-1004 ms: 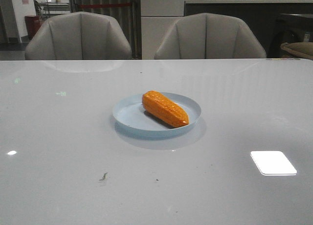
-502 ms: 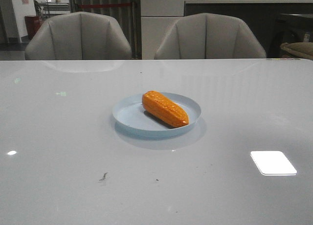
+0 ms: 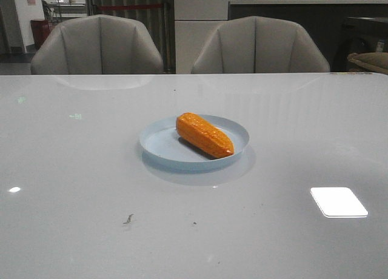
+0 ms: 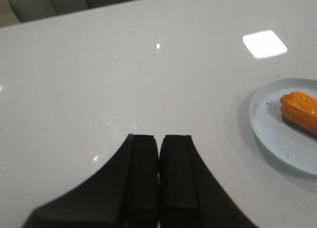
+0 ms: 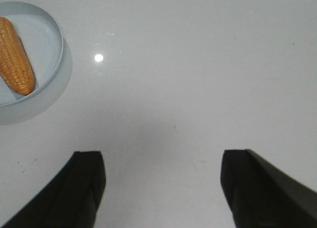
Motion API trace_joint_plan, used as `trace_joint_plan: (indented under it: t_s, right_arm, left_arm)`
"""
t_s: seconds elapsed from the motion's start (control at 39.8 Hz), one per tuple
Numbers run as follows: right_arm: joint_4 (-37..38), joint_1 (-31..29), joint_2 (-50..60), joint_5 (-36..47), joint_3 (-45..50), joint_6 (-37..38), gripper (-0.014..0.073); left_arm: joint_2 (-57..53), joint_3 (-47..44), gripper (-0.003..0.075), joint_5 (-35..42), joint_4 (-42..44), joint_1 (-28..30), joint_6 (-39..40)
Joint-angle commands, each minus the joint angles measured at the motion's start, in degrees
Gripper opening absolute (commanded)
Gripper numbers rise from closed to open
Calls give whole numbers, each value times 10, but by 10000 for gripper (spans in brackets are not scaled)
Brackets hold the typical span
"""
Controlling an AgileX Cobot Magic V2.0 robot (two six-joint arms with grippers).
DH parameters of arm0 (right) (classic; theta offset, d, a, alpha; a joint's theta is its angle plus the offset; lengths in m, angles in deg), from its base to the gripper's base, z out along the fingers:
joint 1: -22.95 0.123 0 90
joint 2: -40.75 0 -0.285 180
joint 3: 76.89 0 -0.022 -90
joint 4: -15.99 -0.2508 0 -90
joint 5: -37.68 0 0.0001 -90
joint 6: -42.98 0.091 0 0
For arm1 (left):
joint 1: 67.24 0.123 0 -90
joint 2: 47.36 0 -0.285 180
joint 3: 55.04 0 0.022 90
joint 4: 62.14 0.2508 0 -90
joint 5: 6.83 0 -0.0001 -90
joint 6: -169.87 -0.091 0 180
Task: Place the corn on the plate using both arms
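Note:
The orange corn (image 3: 204, 134) lies on the pale-blue plate (image 3: 159, 147) in the middle of the white table, its tapered end toward the front right. Neither arm shows in the front view. In the left wrist view my left gripper (image 4: 158, 138) is shut and empty above bare table, with the plate (image 4: 275, 134) and the corn (image 4: 300, 109) well apart from it. In the right wrist view my right gripper (image 5: 163, 161) is open and empty above bare table, with the plate (image 5: 49, 89) and the corn (image 5: 16, 56) apart from it.
Two grey chairs (image 3: 97, 45) (image 3: 260, 45) stand behind the far edge of the table. A bright light reflection (image 3: 338, 201) lies on the tabletop at the front right. A small dark speck (image 3: 128, 219) lies at the front left.

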State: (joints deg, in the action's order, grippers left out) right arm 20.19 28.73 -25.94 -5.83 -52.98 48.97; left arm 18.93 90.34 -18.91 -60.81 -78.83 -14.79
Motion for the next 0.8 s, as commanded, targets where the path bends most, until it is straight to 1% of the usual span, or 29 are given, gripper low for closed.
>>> trace_joint_plan:
  t_s: [0.0, 0.08, 0.28, 0.6, 0.78]
  right_arm:
    - [5, -4, 10, 31, -15, -2, 591]
    - [5, -4, 10, 31, -15, -2, 591]
    - [5, -4, 10, 31, -15, -2, 591]
    - [5, -4, 10, 31, -15, -2, 591]
    - [5, -4, 10, 31, -15, -2, 591]
  left_arm:
    - [-61, -40, 94, 114, 1, 13, 1]
    - [-105, -85, 94, 133, 1, 30, 1]
    - [-224, -179, 94, 133, 1, 67, 1]
    - [-427, -328, 94, 134, 11, 74, 1]
    - [-534, -389, 94, 134, 11, 90, 1]
